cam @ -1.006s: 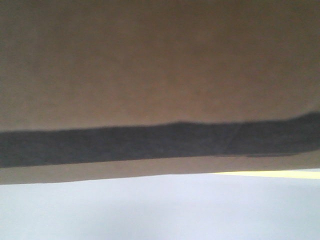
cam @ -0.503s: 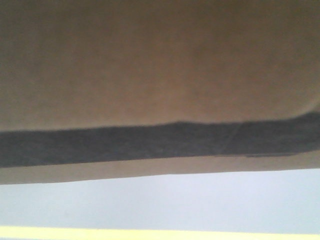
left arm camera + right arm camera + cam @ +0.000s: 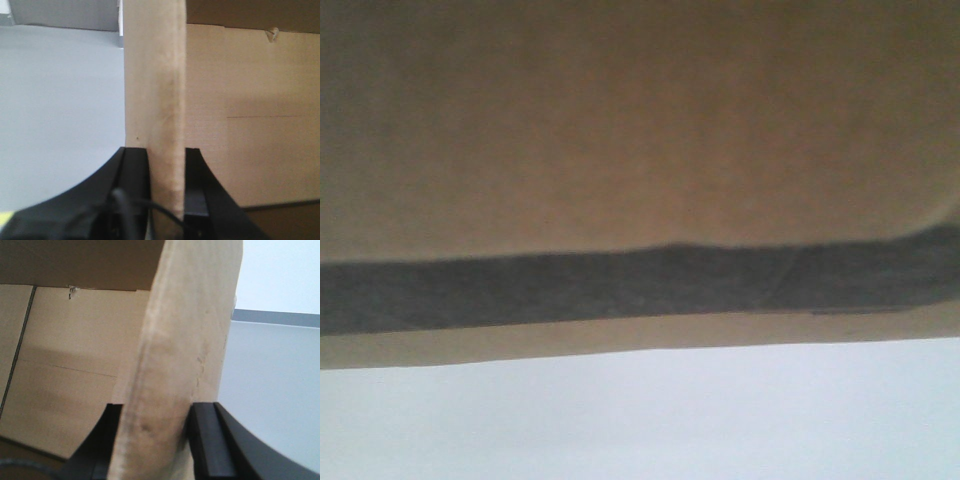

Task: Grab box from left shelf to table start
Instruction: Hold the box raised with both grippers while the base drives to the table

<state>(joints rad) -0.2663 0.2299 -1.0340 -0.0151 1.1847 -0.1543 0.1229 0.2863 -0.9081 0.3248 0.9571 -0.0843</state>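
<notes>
The brown cardboard box (image 3: 620,130) fills most of the front view, with its black printed band (image 3: 620,290) running across low down. The white floor (image 3: 640,420) shows below it. In the left wrist view my left gripper (image 3: 165,152) is shut on an upright cardboard wall of the box (image 3: 155,75), one finger on each face. In the right wrist view my right gripper (image 3: 157,410) is shut the same way on another wall of the box (image 3: 190,315). The left shelf is out of view.
The box's inner face (image 3: 250,100) shows in the left wrist view and also in the right wrist view (image 3: 65,340). The pale floor lies outside the box (image 3: 50,100) and also on the right side (image 3: 270,390). A grey strip (image 3: 275,317) runs behind it.
The box stays in nearly the same place in the front view. A pale yellow streak that showed under the box earlier no longer shows.
</notes>
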